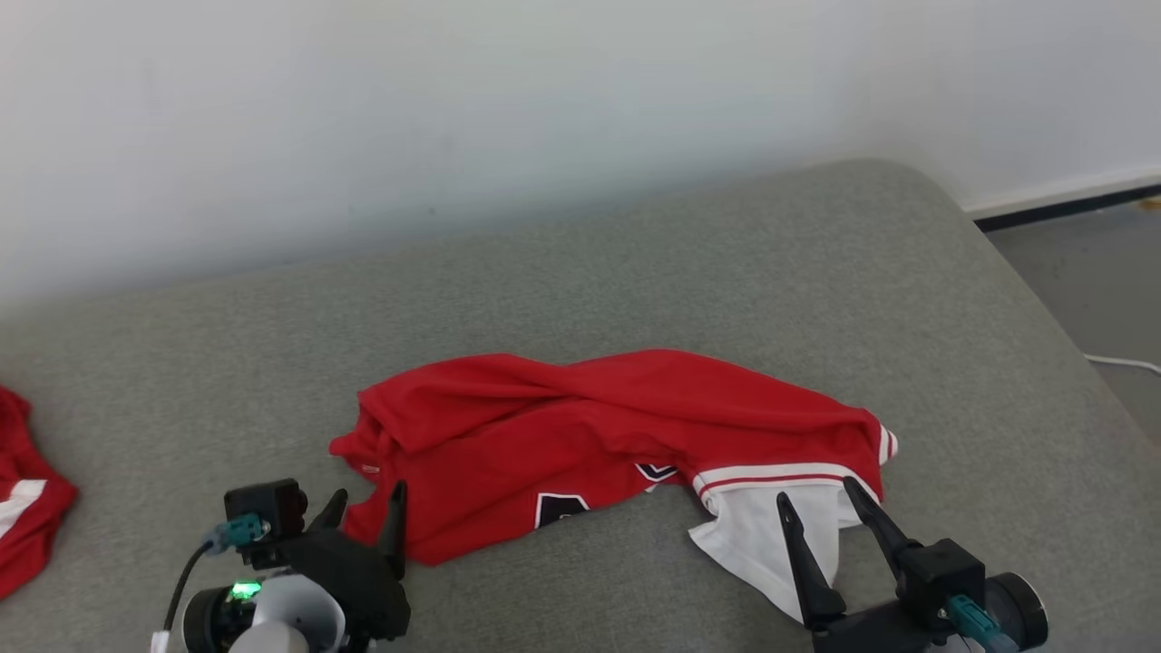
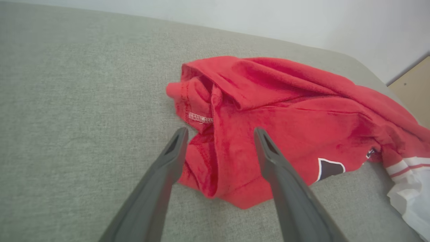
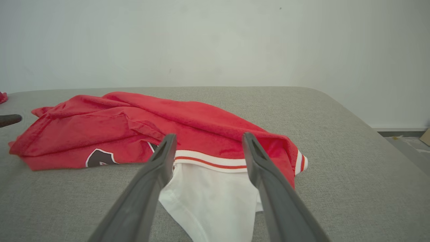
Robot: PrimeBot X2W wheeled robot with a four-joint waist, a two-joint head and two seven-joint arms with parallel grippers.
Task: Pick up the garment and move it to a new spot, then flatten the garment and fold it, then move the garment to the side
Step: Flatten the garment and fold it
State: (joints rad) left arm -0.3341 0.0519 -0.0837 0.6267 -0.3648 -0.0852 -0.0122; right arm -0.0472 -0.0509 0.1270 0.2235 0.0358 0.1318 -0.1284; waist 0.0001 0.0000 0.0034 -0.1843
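**Both end effectors released, one at each end of the crumpled garment**

The red garment (image 1: 580,426) lies crumpled on the grey cushioned surface (image 1: 635,263), just ahead of both arms. Its long axis runs sideways, from the left end effector (image 1: 367,503) across to the right end effector (image 1: 814,492). So each arm is the nearer one for its own end of the cloth.

In the left wrist view, the left end effector (image 2: 220,131) has its two fingers spread wide and holds nothing. The red hem corner lies between the fingers and just beyond the tips. I cannot tell if the tips touch the cloth.

In the right wrist view, the right end effector (image 3: 209,135) is also released. The white part (image 3: 215,195) of the garment lies between its fingers, and the striped band (image 3: 208,161) is just at the tips.

Both arms are low, with the fingers pointing forward and a little downward. A second red cloth (image 1: 23,508) lies well apart, to the left of the left end effector.

I judge that the pick-up is not yet done. Each end effector must go down and close on its own end, and it may catch only the upper layer.
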